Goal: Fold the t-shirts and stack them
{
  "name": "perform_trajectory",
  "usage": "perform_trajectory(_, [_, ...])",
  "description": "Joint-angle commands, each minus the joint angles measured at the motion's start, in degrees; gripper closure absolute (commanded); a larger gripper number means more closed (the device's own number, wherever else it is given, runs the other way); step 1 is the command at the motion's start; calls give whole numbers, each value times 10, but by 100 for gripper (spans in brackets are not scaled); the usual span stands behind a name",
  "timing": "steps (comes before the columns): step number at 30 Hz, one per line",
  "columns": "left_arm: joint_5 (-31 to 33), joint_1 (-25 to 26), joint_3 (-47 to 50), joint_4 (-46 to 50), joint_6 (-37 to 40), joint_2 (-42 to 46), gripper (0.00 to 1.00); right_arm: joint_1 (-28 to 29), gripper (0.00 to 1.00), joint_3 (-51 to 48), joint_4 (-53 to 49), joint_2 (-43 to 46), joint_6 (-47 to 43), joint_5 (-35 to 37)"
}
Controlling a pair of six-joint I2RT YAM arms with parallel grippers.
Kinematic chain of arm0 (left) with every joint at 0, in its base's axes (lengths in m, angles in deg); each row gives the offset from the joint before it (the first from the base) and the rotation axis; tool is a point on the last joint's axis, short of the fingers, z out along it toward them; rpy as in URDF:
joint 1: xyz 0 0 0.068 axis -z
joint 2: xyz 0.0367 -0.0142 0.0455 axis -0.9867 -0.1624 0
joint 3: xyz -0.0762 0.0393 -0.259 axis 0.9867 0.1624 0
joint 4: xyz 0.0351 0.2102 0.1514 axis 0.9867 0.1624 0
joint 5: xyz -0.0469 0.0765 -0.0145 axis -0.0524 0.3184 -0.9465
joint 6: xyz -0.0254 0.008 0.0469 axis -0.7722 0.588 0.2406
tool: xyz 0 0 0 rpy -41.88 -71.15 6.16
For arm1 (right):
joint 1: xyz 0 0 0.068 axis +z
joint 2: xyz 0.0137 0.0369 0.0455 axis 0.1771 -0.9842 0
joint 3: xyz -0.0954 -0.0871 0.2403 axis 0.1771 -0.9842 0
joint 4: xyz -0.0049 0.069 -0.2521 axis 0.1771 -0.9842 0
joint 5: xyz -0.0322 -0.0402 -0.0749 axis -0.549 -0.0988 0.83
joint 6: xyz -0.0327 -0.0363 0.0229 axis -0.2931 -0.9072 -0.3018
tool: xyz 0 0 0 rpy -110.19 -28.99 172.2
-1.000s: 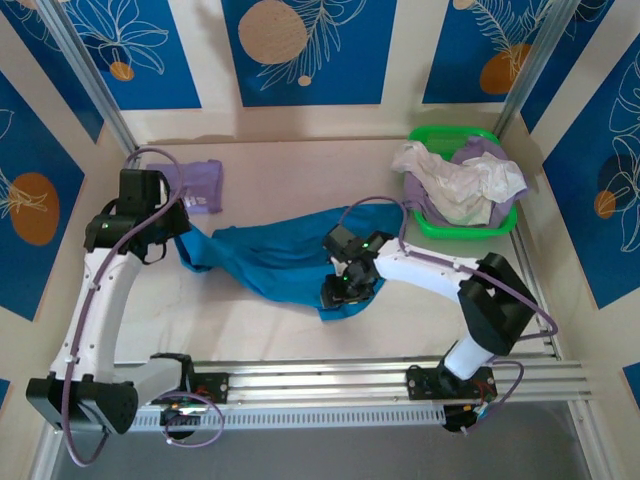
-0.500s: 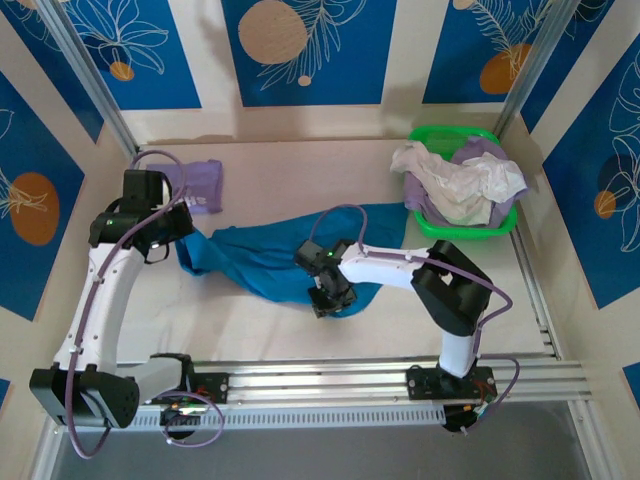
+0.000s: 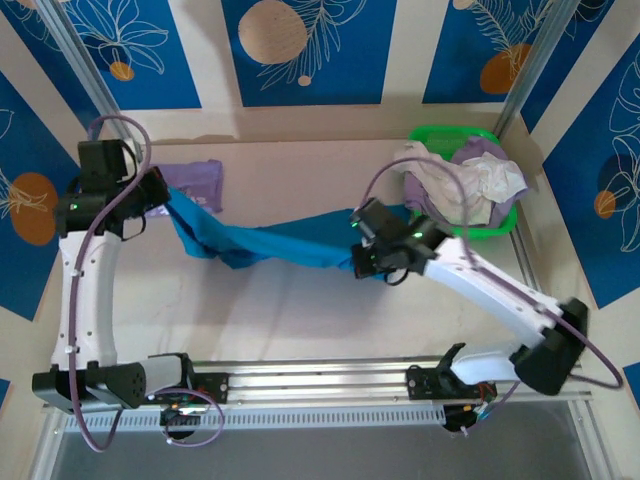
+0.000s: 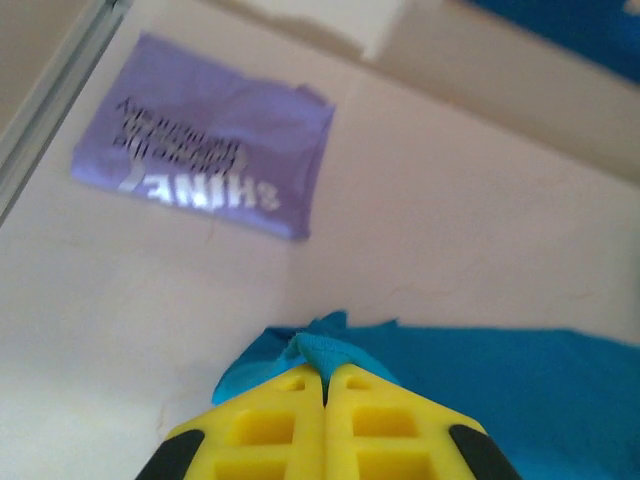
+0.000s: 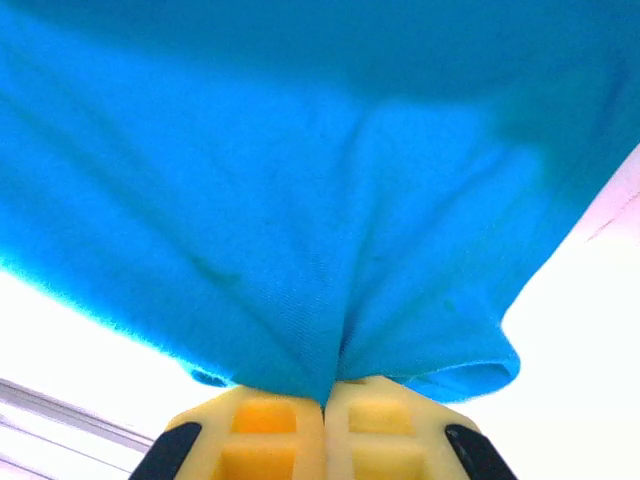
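A teal-blue t-shirt hangs stretched between both arms above the table. My left gripper is shut on its left end; in the left wrist view the yellow fingers pinch a fold of teal cloth. My right gripper is shut on the right end, and the cloth fans out from between its fingers. A folded lavender t-shirt with white lettering lies flat at the back left. White, cream and lilac t-shirts are heaped in the basket.
A green plastic basket stands at the back right, close to my right arm. A metal rail runs along the near edge. Blue patterned walls enclose the table on three sides.
Both arms rose and pulled apart. The right gripper closed on the teal shirt's right part and carried it up and right; the left went back-left. The shirt went from crumpled to stretched.
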Motion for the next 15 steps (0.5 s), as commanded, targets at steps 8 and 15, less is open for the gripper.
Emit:
perform_trajectory(8, [-69,-7,-72,-3,-43,34,100,-7,100,138,-135,69,-96,-75])
perform_trajectory(15, [-54,-8,-33,24,8,-43,100,-148,93,66,-78,-8,-136,-246])
